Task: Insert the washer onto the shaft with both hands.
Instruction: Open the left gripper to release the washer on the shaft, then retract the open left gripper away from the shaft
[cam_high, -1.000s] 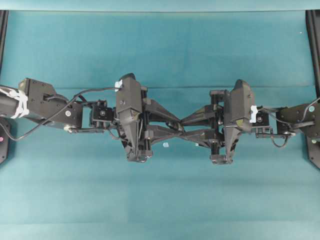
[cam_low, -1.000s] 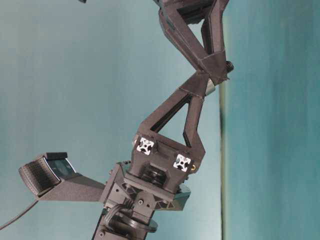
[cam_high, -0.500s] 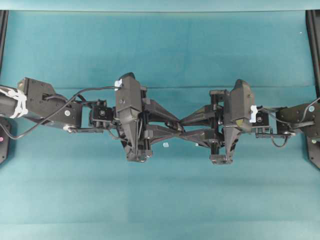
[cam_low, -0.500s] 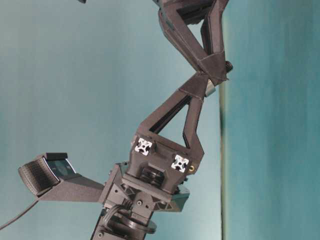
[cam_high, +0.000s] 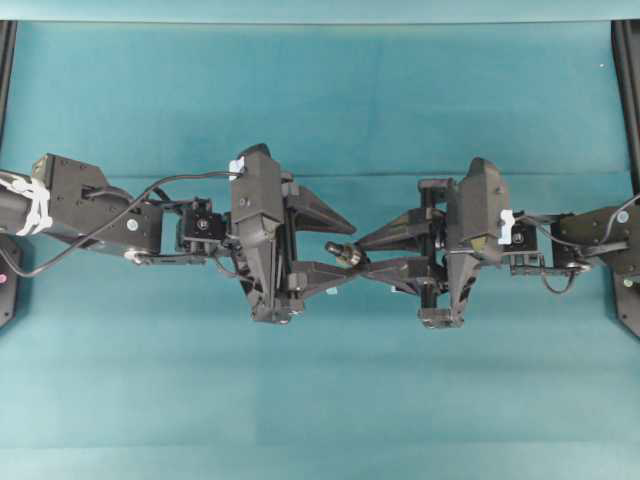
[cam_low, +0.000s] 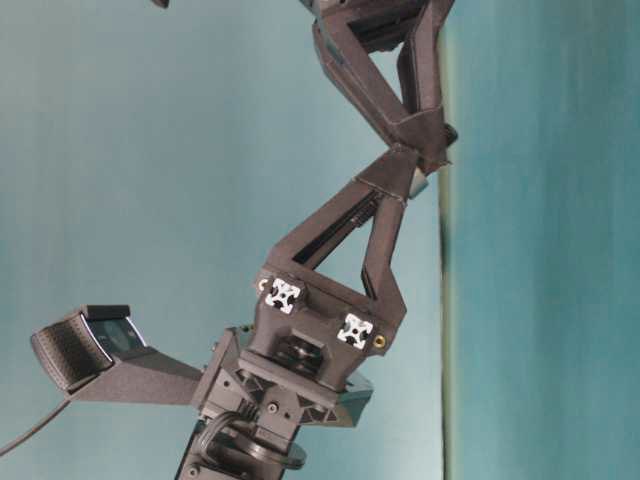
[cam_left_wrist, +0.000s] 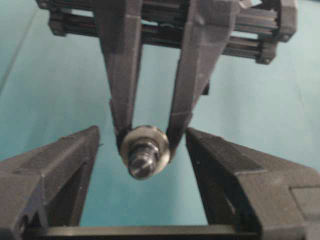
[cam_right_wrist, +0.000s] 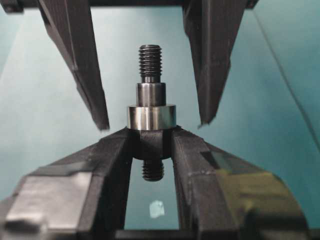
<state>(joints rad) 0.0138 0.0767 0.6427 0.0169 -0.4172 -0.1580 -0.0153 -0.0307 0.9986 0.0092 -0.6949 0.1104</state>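
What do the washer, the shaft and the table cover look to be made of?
Washer: polished metal, bright silvery sheen on its rim. Shaft: dark grey metal, cut threads at the end, smooth duller collar. Table cover: probably teal fabric, matte with a fold line.

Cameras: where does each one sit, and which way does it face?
Overhead: above the table, looking straight down; both arms, left gripper and right gripper meeting.
Table-level: low, picture turned sideways, looking side-on at both arms' fingers.
Left wrist: on the left arm, facing past its open fingers at the washer.
Right wrist: on the right arm, facing past its fingers gripping the shaft.
Shared: both wrist views show washer on shaft, from opposite ends.
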